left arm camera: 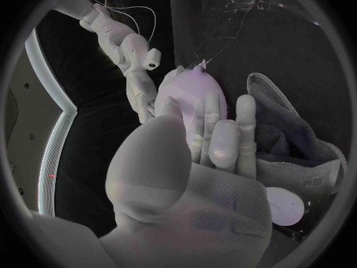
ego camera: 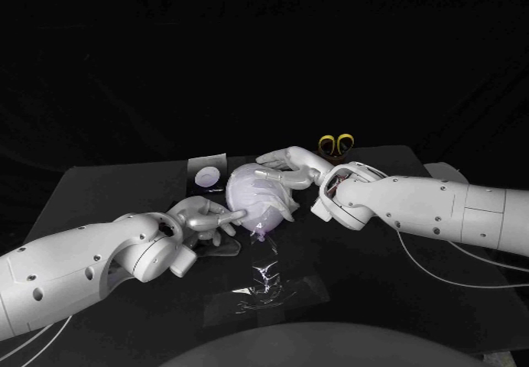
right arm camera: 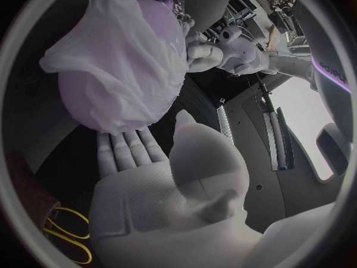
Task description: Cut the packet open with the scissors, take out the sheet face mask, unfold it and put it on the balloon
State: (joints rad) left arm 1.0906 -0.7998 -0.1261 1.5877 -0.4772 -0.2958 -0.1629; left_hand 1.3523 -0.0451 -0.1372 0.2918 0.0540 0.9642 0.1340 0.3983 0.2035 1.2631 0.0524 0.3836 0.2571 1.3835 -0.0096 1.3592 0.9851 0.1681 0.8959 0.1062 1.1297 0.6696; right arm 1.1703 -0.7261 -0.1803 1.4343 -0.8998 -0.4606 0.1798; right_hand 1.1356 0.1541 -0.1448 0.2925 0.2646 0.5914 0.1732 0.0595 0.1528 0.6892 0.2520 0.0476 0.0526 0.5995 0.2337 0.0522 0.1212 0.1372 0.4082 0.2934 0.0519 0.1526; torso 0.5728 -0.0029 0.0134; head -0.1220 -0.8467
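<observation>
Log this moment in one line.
stage: mask draped over balloon | left robot hand: touches balloon | right robot hand: rests on mask | scissors: standing in a holder beyond balloon

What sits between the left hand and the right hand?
The pale purple round balloon, draped with the white sheet face mask, seen in the head view.

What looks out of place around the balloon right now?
The face mask sits crumpled and bunched on the balloon, hanging loose on one side rather than lying smooth. A crinkled piece of clear film also lies on the table in front of the balloon.
</observation>
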